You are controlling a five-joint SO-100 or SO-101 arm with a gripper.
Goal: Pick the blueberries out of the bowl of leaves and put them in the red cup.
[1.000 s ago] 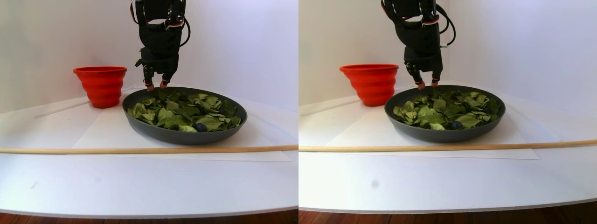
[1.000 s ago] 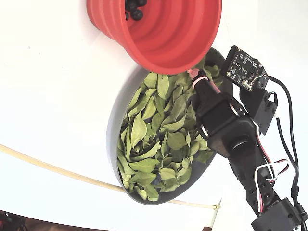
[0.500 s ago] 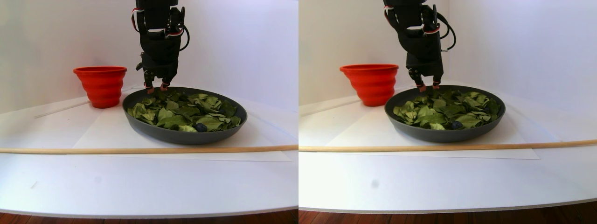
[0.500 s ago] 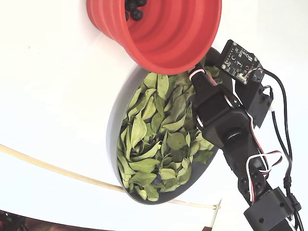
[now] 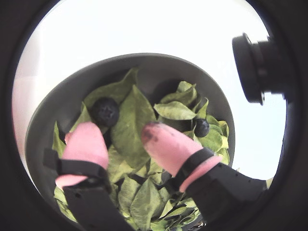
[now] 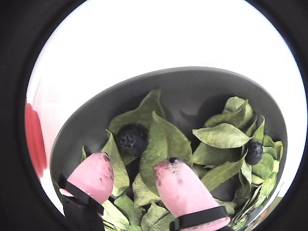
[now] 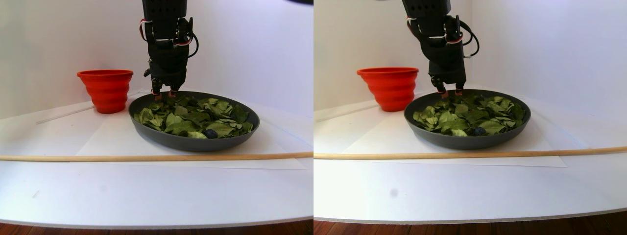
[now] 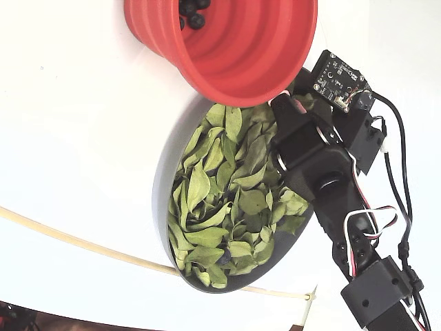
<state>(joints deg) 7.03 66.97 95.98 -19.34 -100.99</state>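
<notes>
My fingers (image 6: 132, 175) spread apart, empty, pink tips low over the leaves (image 6: 166, 142) at the bowl's (image 6: 192, 91) rim. One blueberry (image 6: 132, 138) just beyond the tips, another (image 6: 254, 152) well right. Red cup (image 8: 241, 41) beside bowl, berries (image 8: 191, 14) inside, on the counter (image 7: 147, 191).

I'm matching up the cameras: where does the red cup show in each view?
A wrist view: the red cup is a sliver at the left edge.
A wrist view: not in it; the bowl fills the lower part.
Stereo pair view: left of the bowl in both halves.
Fixed view: at the top, overlapping the bowl's upper end.
Shared landmark: the bowl.
</notes>
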